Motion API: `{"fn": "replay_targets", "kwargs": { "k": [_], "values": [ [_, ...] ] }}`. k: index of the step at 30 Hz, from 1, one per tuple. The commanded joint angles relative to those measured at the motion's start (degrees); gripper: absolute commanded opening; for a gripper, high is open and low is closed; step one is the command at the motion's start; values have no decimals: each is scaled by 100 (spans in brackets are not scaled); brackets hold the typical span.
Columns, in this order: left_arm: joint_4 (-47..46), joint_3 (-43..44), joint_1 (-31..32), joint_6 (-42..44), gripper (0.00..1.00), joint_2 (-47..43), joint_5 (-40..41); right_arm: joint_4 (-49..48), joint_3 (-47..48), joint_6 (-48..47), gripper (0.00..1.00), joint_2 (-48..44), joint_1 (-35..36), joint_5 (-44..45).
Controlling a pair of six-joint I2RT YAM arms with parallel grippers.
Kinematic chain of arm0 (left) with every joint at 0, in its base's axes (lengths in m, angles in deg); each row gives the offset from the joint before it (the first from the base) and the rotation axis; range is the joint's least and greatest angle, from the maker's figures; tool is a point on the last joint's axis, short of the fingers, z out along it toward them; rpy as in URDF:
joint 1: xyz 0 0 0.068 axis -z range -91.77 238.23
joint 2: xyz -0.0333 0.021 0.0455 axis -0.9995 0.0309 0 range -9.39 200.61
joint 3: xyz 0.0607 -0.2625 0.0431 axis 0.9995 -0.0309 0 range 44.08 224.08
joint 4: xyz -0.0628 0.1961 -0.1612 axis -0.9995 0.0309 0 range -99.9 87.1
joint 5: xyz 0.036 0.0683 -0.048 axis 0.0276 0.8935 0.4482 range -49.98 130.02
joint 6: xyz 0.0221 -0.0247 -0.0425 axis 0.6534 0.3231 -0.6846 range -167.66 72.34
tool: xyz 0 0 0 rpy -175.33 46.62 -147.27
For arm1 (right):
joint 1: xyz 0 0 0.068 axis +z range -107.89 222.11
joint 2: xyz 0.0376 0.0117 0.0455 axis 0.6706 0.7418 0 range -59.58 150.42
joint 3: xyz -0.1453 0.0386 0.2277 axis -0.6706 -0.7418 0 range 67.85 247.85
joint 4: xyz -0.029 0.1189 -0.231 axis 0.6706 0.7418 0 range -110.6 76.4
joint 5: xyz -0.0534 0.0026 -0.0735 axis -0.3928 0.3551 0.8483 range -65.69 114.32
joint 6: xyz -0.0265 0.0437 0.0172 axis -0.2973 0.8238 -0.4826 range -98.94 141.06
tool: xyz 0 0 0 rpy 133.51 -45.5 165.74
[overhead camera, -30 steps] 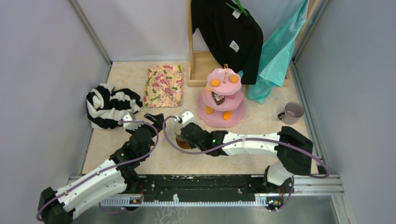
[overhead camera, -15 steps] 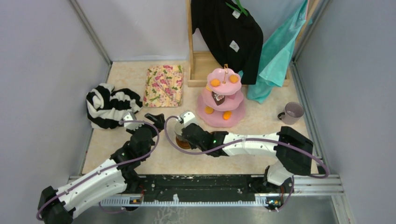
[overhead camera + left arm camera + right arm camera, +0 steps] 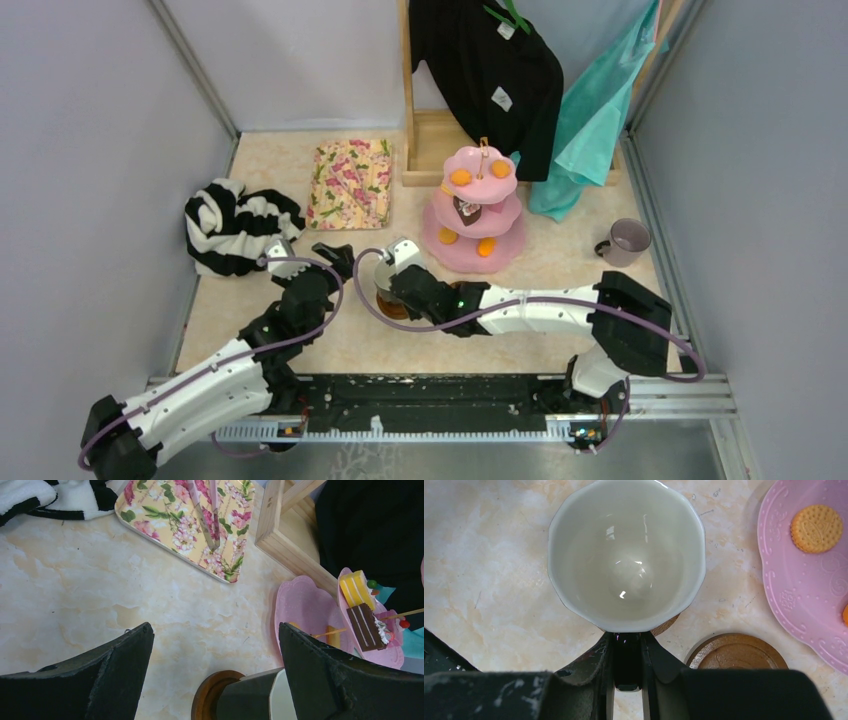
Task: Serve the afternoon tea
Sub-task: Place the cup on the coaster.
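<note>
My right gripper (image 3: 626, 645) is shut on the dark handle of the cream mug (image 3: 626, 555). The mug is upright and empty over a brown saucer (image 3: 667, 624), of which only an edge shows. A second saucer (image 3: 736, 652) lies just beside it. The pink cake stand (image 3: 473, 215) with small pastries stands right of the mug (image 3: 385, 272). My left gripper (image 3: 308, 255) is open just left of the mug. Its fingers (image 3: 125, 650) frame bare table, with the saucer (image 3: 210, 695) and the mug's dark side (image 3: 245, 697) low between them. The lilac mug (image 3: 627, 241) sits far right.
A floral-print tray (image 3: 350, 183) lies at the back, with a black-and-white striped garment (image 3: 238, 225) to its left. A wooden rack (image 3: 430, 150) with a black garment and a teal cloth stands behind the cake stand. Grey walls close in both sides.
My left gripper has hardly moved, still open. The right gripper and the mug have hardly moved.
</note>
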Motion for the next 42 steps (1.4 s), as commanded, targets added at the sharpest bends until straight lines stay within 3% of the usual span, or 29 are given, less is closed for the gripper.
{"fn": "replay_targets", "kwargs": {
  "k": [1,27,36,42],
  "values": [
    [-111,24,49,-35,99,34,-3,-445,-9,111,0,-345,-50,11],
    [-91,33,56,-115,99,120,-38,-386,-86,154,1,-318,18,-206],
    [-84,8,56,-133,99,118,-38,-211,-4,206,26,-186,23,-194],
    [-75,6,58,-135,99,102,-33,-160,13,226,37,-188,37,-180]
  ]
}}
